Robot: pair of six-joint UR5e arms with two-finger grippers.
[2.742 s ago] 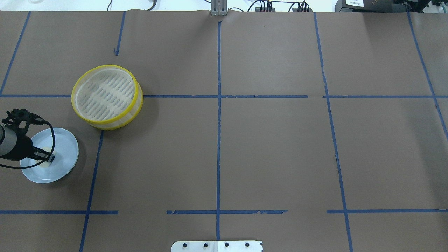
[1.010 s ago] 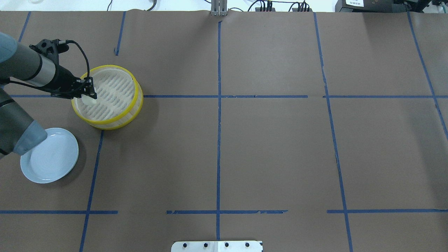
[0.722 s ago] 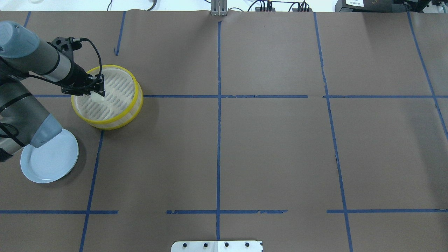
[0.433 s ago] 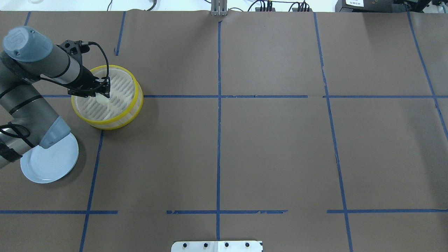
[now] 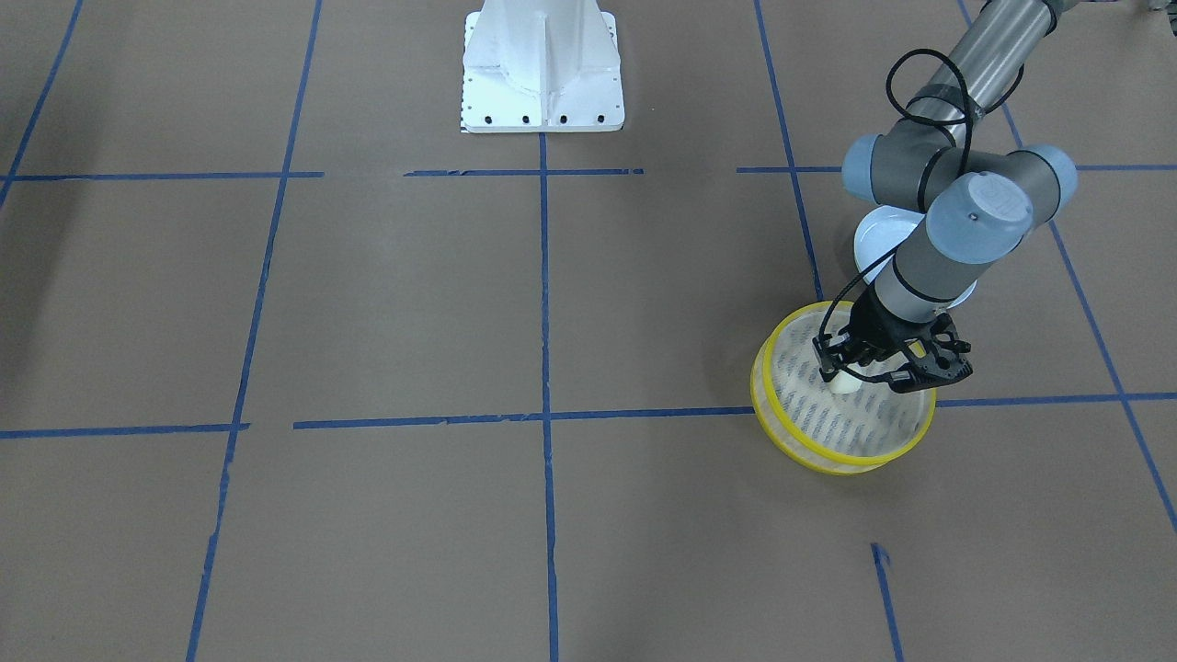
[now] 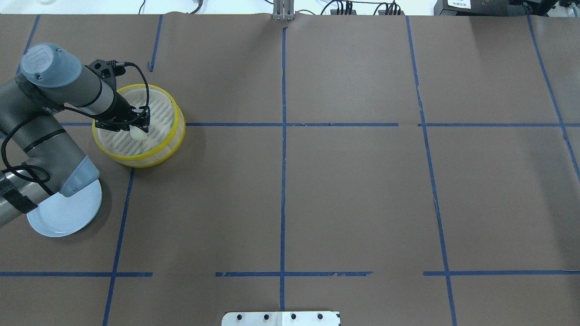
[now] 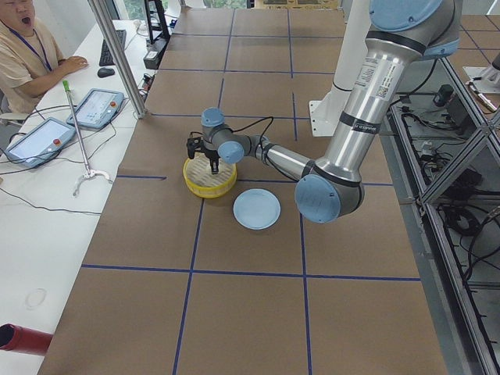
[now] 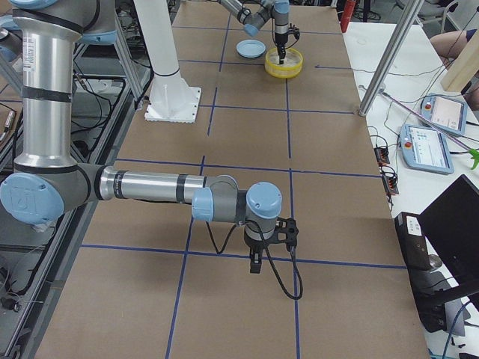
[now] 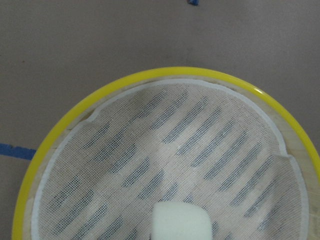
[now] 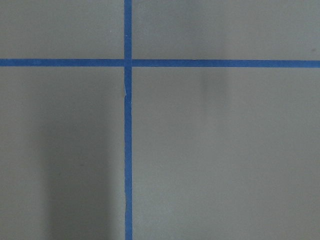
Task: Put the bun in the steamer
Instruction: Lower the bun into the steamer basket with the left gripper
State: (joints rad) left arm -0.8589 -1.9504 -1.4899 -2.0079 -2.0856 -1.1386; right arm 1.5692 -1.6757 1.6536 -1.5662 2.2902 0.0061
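The steamer (image 6: 168, 146) is a round basket with yellow rims and a pale slotted mesh floor, at the table's left. My left gripper (image 6: 139, 123) is over its middle, opening to let go of the bun (image 6: 137, 134), a small cream-white block resting on the mesh. The front-facing view shows the bun (image 5: 840, 383) under the fingers, inside the steamer's (image 5: 828, 457) rim. The left wrist view shows the bun (image 9: 180, 223) at the bottom edge, over the steamer's mesh (image 9: 165, 75). My right gripper (image 8: 255, 261) shows only in the exterior right view, low over bare table; I cannot tell whether it is open or shut.
A pale blue plate (image 6: 68, 217) lies empty near the left edge, partly under my left arm's elbow. Brown paper with blue tape lines covers the table. The robot's white base plate (image 5: 541, 69) stands at the middle of the near edge.
My left gripper took the bun off the blue plate and carried it over the steamer. In the last second it moved right from the rim toward the steamer's middle.
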